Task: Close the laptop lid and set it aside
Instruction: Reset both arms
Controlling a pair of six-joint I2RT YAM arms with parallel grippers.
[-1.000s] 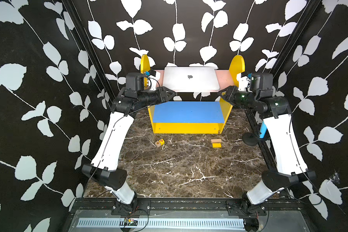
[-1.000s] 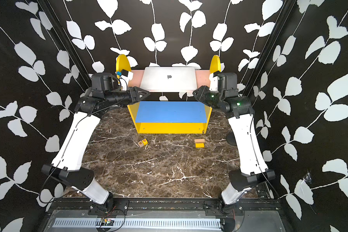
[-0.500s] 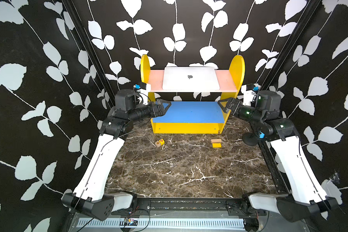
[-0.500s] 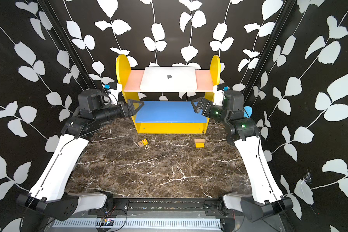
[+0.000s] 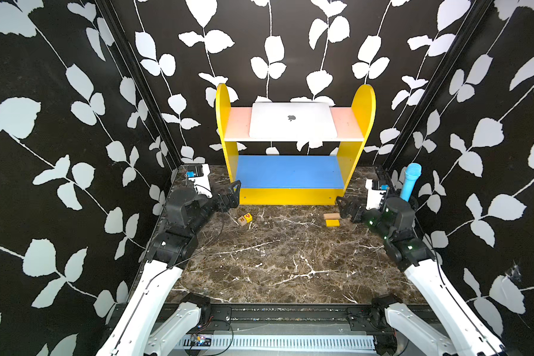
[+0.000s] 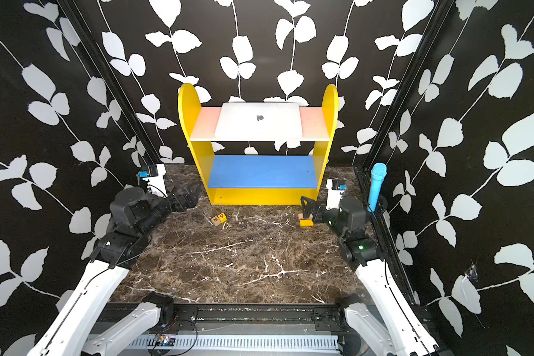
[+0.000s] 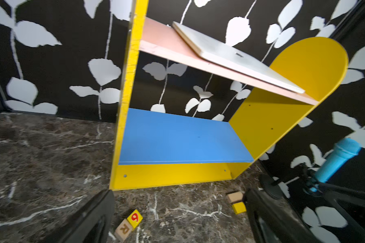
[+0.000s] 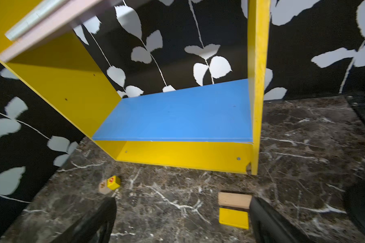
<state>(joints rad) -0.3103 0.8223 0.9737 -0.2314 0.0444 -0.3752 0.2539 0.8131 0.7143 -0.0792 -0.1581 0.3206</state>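
Observation:
The laptop [image 5: 293, 121] [image 6: 259, 120] lies flat on the pink top shelf [image 5: 237, 124] of a yellow rack, in both top views. The laptop lid [image 5: 275, 126] is down, apple logo facing up. In the left wrist view the laptop [image 7: 230, 54] shows as a thin silver slab; in the right wrist view only the laptop's edge [image 8: 27, 22] shows. My left gripper [image 5: 232, 194] [image 7: 178, 195] is open and empty, by the rack's left foot. My right gripper [image 5: 343, 209] [image 8: 182, 202] is open and empty near the rack's right foot. Neither touches the laptop.
The yellow rack [image 5: 364, 108] stands against the back wall with a bare blue lower shelf [image 5: 289, 171]. Two letter cubes [image 5: 244, 219] lie near my left gripper. A wooden block and a yellow block [image 5: 332, 219] lie by my right gripper. A blue microphone [image 5: 410, 182] stands back right.
Both arms have dropped from top-shelf height beside the laptop and pulled back toward the table. Both grippers have opened wide. The laptop has stayed on the shelf.

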